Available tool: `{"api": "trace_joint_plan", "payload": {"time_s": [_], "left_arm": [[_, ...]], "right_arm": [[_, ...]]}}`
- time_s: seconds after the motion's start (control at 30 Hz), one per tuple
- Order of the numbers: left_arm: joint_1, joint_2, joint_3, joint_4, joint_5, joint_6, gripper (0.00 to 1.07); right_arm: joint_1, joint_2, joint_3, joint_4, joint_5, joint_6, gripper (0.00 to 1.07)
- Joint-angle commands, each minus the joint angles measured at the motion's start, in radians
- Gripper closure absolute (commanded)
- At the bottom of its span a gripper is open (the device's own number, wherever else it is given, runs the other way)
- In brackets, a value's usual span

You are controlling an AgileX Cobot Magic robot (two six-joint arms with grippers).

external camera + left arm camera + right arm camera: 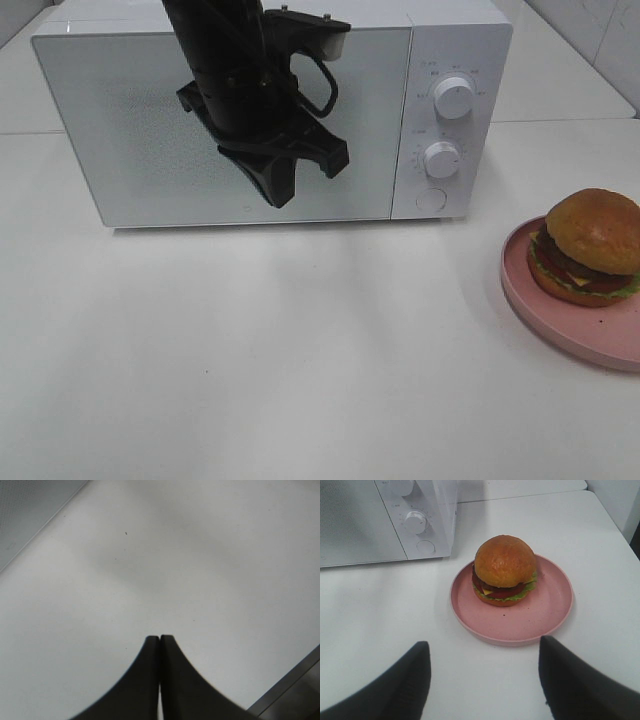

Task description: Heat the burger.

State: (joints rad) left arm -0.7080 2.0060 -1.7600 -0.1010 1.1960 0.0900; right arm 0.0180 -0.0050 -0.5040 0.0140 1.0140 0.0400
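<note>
Looking down from the high camera, you had the burger (590, 247) sitting at the right edge of the frame on the pink plate (540, 310), pushed toward the plate's far side, well apart from the microwave (100, 120) that filled the top of the picture. The microwave door (150, 140) was shut, so my read was that the door had to come open before the burger could go anywhere.

That likely explained your left gripper (283, 175): it hung in the upper middle of the frame, in front of the door, arm coming down steeply from the top edge. In its wrist view the fingers (145, 680) were pressed together, nothing between them, with only bare tabletop (200, 555) beyond.

Your right gripper (482, 680) didn't show in the high view at all. From its own camera, the fingers (405, 685) were spread wide at the bottom corners, empty, lined up on the plate in the centre of the frame but short of it. A staged approach, I'd judge, waiting on the door.
</note>
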Motion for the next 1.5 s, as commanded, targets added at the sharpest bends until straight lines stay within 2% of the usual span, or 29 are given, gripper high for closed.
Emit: {"api": "trace_joint_plan", "payload": {"time_s": [0.03,0.1,0.2,0.27,0.3,0.37,0.4,0.43,0.47,0.5,0.57,0.6,0.63,0.67,0.73,0.8,0.83,0.9,1.0,1.07,1.13,1.17,1.27,1.3,1.37,1.43,1.47,1.5], "left_arm": [[0.002,-0.037,-0.012,0.007,0.082,-0.023,1.07],[0.01,-0.082,-0.012,0.051,0.082,-0.044,1.07],[0.032,-0.122,-0.011,0.067,0.082,-0.06,1.07],[0.087,-0.186,-0.002,0.055,0.082,-0.076,1.07],[0.087,-0.186,-0.002,0.055,0.082,-0.076,1.07],[0.172,-0.263,0.041,0.031,0.082,-0.076,1.07],[0.172,-0.263,0.041,0.031,0.082,-0.076,1.07],[0.227,-0.325,0.083,0.025,0.082,-0.076,1.07],[0.227,-0.325,0.083,0.025,0.082,-0.076,1.07],[0.292,-0.393,0.14,0.026,0.081,-0.077,1.07],[0.318,-0.422,0.166,0.026,0.081,-0.078,1.07],[0.383,-0.489,0.235,0.027,0.081,-0.084,1.07],[0.383,-0.489,0.235,0.027,0.081,-0.084,1.07],[0.442,-0.567,0.306,0.035,0.081,-0.084,1.07],[0.464,-0.599,0.334,0.04,0.08,-0.084,1.07],[0.546,-0.767,0.459,0.066,0.08,-0.084,1.07],[0.546,-0.767,0.459,0.066,0.08,-0.084,1.07],[0.571,-0.874,0.53,0.084,0.08,-0.084,1.07],[0.572,-0.916,0.555,0.084,0.08,-0.084,1.07],[0.572,-1.086,0.66,0.078,0.08,-0.084,1.07],[0.572,-1.132,0.693,0.078,0.08,-0.084,1.07],[0.572,-1.22,0.763,0.075,0.08,-0.09,1.07],[0.572,-1.272,0.798,0.07,0.08,-0.096,1.07],[0.572,-1.377,0.855,0.063,0.08,-0.096,1.07],[0.572,-1.43,0.882,0.058,0.08,-0.09,1.07],[0.572,-1.566,0.95,0.043,0.08,-0.09,1.07],[0.572,-1.566,0.95,0.043,0.08,-0.09,1.07],[0.572,-1.667,0.992,0.033,0.08,-0.09,1.07]], "right_arm": [[-0.004,-0.025,0.0,0.001,-0.011,0.001,0.46],[-0.004,-0.025,0.0,0.001,-0.011,0.001,0.46],[-0.004,-0.025,0.0,0.001,-0.011,0.001,0.46],[-0.004,-0.025,0.0,0.001,-0.011,0.001,0.46],[-0.004,-0.025,0.0,0.001,-0.011,0.001,0.46],[-0.004,-0.025,0.0,0.001,-0.011,0.001,0.46],[-0.004,-0.025,0.0,0.001,-0.011,0.001,0.46],[-0.004,-0.025,0.0,0.001,-0.011,0.001,0.46],[-0.004,-0.025,0.0,0.001,-0.011,0.001,0.46],[-0.004,-0.025,0.0,0.001,-0.011,0.001,0.46],[-0.004,-0.025,0.0,0.001,-0.011,0.001,0.46],[-0.004,-0.025,0.0,0.001,-0.011,0.001,0.46],[-0.004,-0.025,0.0,0.001,-0.011,0.001,0.46],[-0.004,-0.025,0.0,0.001,-0.011,0.001,0.46],[-0.004,-0.025,0.0,0.001,-0.011,0.001,0.46],[-0.004,-0.025,0.0,0.001,-0.011,0.001,0.46],[-0.004,-0.025,0.0,0.001,-0.011,0.001,0.46],[-0.004,-0.025,0.0,0.001,-0.011,0.001,0.46],[-0.004,-0.025,0.0,0.001,-0.011,0.001,0.46],[-0.004,-0.025,0.0,0.001,-0.011,0.001,0.46],[-0.004,-0.025,0.0,0.001,-0.011,0.001,0.46],[-0.004,-0.025,0.0,0.001,-0.011,0.001,0.46],[-0.004,-0.025,0.0,0.001,-0.011,0.001,0.46],[-0.004,-0.025,0.0,0.001,-0.011,0.001,0.46],[-0.004,-0.025,0.0,0.001,-0.011,0.001,0.46],[-0.004,-0.025,0.0,0.001,-0.011,0.001,0.46],[-0.004,-0.025,0.0,0.001,-0.011,0.001,0.46],[-0.004,-0.025,0.0,0.001,-0.011,0.001,0.46]]}}
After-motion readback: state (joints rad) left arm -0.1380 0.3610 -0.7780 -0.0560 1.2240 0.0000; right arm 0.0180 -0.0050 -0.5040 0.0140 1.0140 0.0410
